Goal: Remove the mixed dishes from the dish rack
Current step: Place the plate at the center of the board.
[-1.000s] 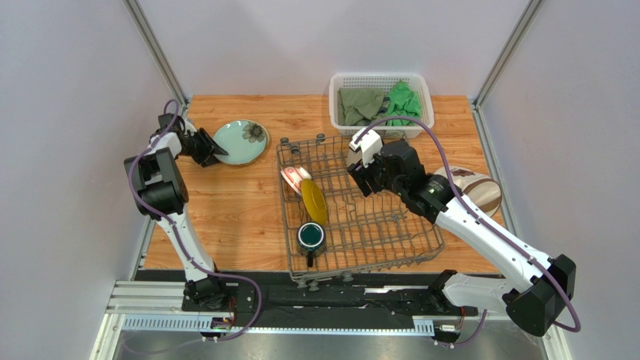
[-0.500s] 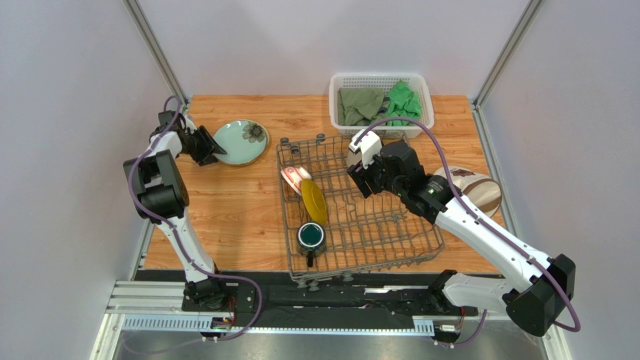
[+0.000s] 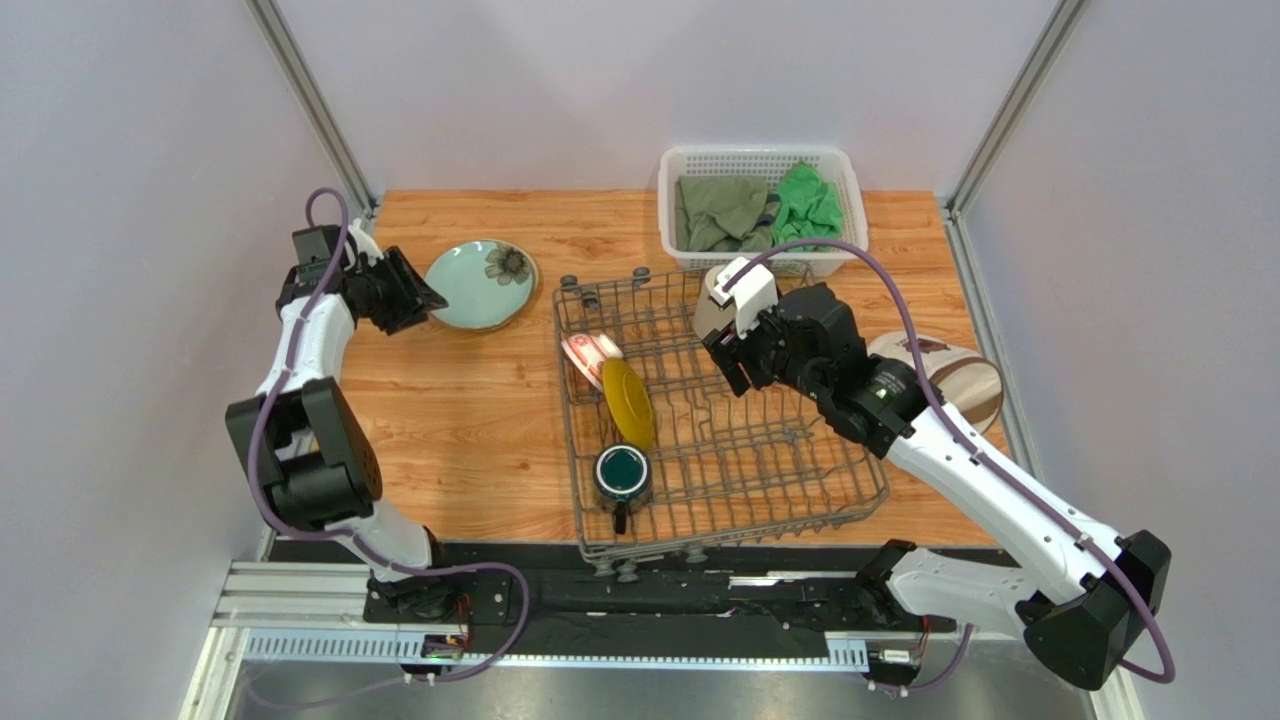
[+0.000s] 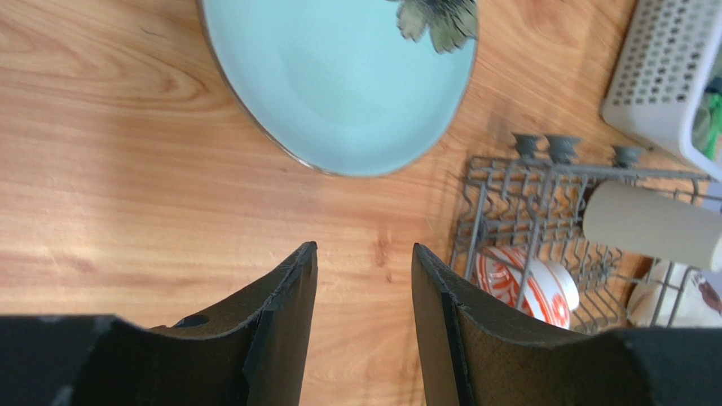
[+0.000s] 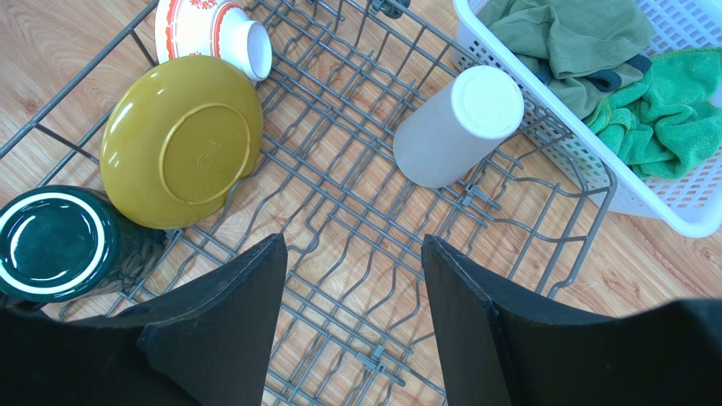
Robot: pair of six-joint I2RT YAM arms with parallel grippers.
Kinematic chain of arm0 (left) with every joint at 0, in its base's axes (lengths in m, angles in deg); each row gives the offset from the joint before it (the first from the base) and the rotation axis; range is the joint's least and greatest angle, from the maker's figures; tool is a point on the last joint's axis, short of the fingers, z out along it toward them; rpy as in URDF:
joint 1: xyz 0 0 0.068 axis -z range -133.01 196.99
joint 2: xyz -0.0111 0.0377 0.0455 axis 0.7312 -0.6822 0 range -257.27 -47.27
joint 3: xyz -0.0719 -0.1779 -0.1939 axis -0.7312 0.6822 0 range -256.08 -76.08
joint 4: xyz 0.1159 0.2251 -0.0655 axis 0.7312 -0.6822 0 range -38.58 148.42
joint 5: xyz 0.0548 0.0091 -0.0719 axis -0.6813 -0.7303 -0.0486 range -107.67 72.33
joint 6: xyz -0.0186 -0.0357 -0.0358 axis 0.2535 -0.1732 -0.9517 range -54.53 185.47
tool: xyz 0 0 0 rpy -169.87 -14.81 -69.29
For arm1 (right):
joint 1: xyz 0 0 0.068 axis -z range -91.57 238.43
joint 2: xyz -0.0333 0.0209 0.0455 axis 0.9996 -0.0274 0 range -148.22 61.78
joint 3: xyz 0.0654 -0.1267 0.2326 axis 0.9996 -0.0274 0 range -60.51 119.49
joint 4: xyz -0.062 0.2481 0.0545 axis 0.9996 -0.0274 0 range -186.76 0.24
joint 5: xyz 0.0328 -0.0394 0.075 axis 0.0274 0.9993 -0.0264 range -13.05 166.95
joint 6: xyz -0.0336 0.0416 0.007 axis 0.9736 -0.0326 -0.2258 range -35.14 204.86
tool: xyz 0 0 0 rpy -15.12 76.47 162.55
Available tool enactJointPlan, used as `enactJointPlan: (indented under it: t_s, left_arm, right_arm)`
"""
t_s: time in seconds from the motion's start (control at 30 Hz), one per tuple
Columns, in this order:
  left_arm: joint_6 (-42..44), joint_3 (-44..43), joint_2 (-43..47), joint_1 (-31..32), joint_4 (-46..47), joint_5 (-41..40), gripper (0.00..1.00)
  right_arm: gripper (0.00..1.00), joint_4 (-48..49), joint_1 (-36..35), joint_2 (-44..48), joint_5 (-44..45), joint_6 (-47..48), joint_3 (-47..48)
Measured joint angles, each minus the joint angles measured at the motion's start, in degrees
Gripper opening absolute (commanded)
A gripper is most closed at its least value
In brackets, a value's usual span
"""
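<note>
Dish rack sat mid-table with four dishes in it: small red-and-white bowl at its 10 o'clock corner, tipped on its side; yellow-and-green plate at 9 o'clock, stood on edge and leaning in the tines; dark teal mug at 8 o'clock, round face toward the camera, handle toward 6; tall beige cup at 12 o'clock, leaning with its flat end up. Two were out on the table: pale green plate lay flat at 10 o'clock of the rack, cream plate with bird motif at 3 o'clock, partly hidden by the right arm. So I judged it roughly a third done. Left gripper was just beside the pale green plate's 9 o'clock rim, claw partly parted, nothing in it; reads like a let-go, plate resting on the wood by itself. Right gripper hung over the rack's far half, claw wide and empty, with the cup at 1 o'clock in its wrist view; likely next pick, being nearest and clear of the tines. White basket of green cloths touched the rack's 12–1 o'clock edge, so clearance behind the cup looked tight.
</note>
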Motion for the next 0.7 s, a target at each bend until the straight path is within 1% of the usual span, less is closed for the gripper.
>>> enactJointPlan:
  t_s: [0.17, 0.3, 0.47, 0.7]
  left_arm:
    - [1.38, 3.69, 8.52, 2.01, -1.86, 1.92, 0.53]
    - [5.68, 4.5, 14.82, 6.38, -3.82, 4.22, 0.53]
    - [9.11, 4.33, 18.12, 11.65, -5.66, 7.74, 0.53]
    - [7.43, 4.31, 18.45, 16.39, -8.2, 9.88, 0.52]
  right_arm:
    - [0.65, 0.13, 0.0, 0.04, 0.02, 0.0, -0.87]
    - [0.65, 0.68, 0.0, 0.02, 0.13, 0.02, -3.06]
    - [0.65, 1.05, 0.2, -0.02, 0.26, 0.04, -4.44]
    - [0.64, 2.75, 2.03, -0.02, 0.17, 0.2, -6.64]
